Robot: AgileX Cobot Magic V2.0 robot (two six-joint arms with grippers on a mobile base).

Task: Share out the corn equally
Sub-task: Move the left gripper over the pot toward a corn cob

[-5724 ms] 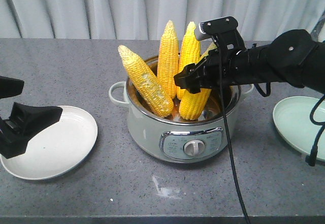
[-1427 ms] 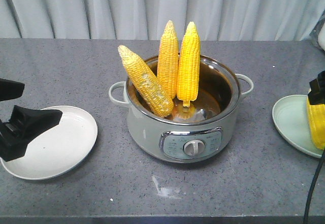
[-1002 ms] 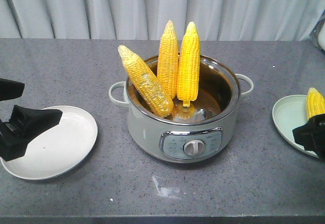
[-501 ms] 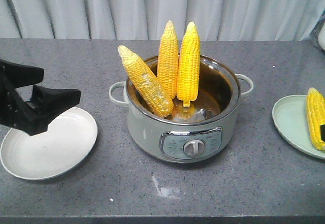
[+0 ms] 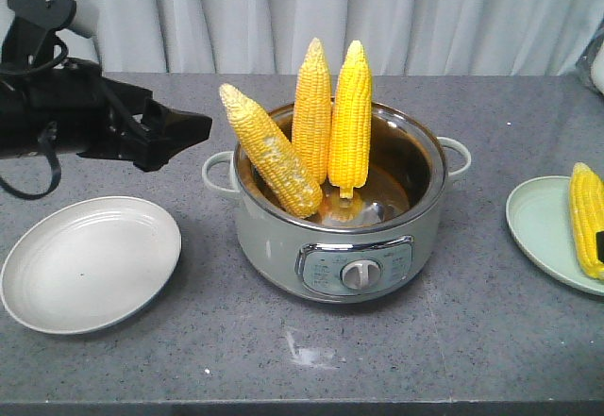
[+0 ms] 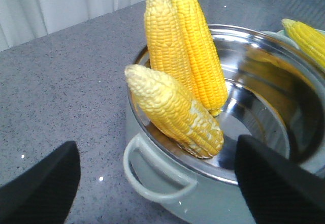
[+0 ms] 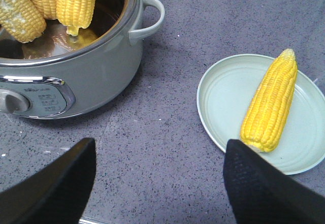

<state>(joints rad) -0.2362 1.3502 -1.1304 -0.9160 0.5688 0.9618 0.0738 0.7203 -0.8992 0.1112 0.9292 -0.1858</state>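
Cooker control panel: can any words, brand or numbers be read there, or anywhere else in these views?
Control panel on the cooker: small print beside the knob, too small and blurred to read.
Nothing else in view carries text.

My left fingers (image 6: 40, 188) and right fingers (image 7: 51, 188) show in their wrist views only as dark, blurred wedges cut by the bottom edge. From the front, my left arm (image 5: 57, 119) runs off the left edge. The leaning cob (image 5: 271, 163) covers the foot of the middle cob (image 5: 311, 114). The right plate (image 5: 538, 218) and its cob (image 5: 587, 218) are clipped by the right edge. The print round the pot's dial (image 5: 360, 274) is too small for me to read.
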